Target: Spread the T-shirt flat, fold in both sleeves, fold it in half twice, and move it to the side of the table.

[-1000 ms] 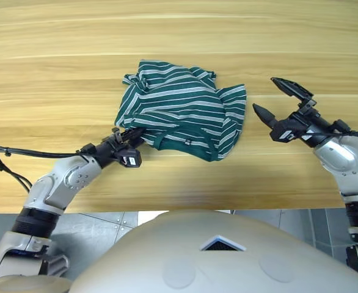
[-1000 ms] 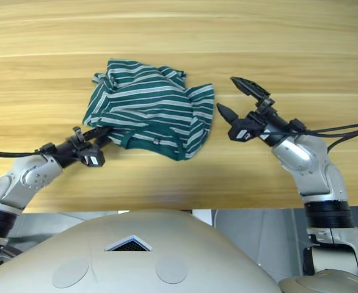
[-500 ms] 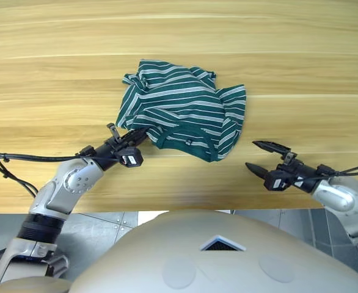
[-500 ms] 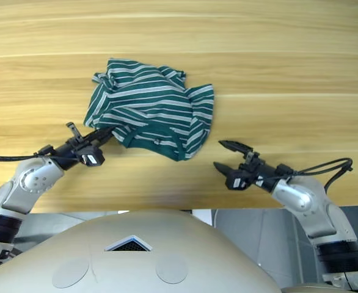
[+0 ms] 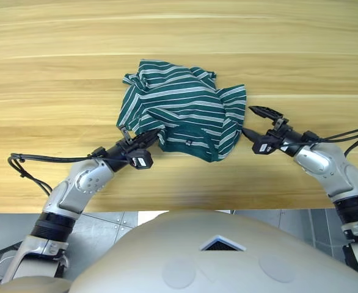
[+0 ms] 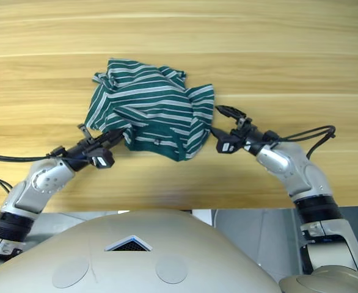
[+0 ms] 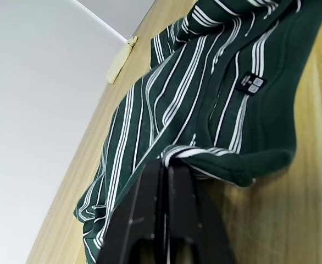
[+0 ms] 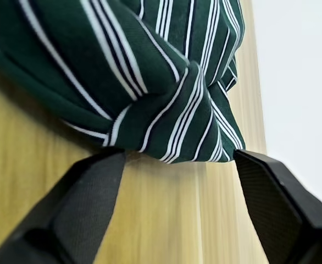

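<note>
**user1:** If you start closest to the robot, your left gripper is pinched together on the near-left edge of the T-shirt. In the left wrist view you can see its two fingers pressed flat against each other, with a striped fold of cloth caught right at the tips. It sits low, just above the table.

**user2:** yep, and your right gripper is the opposite, jaws partly open. It's at the shirt's right edge, one finger nearer to you and one farther off. A bunched corner of fabric sits just past the tips. I honestly can't tell from the right wrist view whether the tips touch the cloth. To me it looks like just beside it.

**user1:** Next out is the shirt itself. It's dark green with thin white stripes, crumpled in a heap about mid-table, so not spread flat. There's a plain dark band along the edge facing you, with a small label on it. The sleeves are somewhere in the wrinkles and I can't pick them out.

**user2:** Same, can't find them either. Farther back, your light wood-grain tabletop runs on behind the heap.
</note>
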Tool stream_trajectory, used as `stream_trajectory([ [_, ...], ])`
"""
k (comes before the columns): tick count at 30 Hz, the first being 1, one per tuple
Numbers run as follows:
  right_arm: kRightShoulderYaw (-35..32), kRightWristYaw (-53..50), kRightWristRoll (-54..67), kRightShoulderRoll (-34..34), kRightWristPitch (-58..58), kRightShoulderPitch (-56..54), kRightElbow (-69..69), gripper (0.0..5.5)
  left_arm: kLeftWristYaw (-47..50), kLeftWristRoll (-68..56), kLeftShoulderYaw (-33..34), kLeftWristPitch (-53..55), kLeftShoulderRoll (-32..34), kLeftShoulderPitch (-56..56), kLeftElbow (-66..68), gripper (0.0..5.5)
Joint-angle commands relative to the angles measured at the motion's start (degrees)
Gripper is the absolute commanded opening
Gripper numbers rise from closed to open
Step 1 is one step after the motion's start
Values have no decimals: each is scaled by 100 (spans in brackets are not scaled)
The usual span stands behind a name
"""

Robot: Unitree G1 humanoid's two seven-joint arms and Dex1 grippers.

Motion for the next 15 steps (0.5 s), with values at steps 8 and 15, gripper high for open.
stream_trajectory([
  [8,822,286,-360,95,-107,235,379,361,18,87,-3,-5,-47,-143,89,4],
  [15,858,9,-362,182,-117,67,699,342,-11,68,-6,-18,-40,-226,136,0],
])
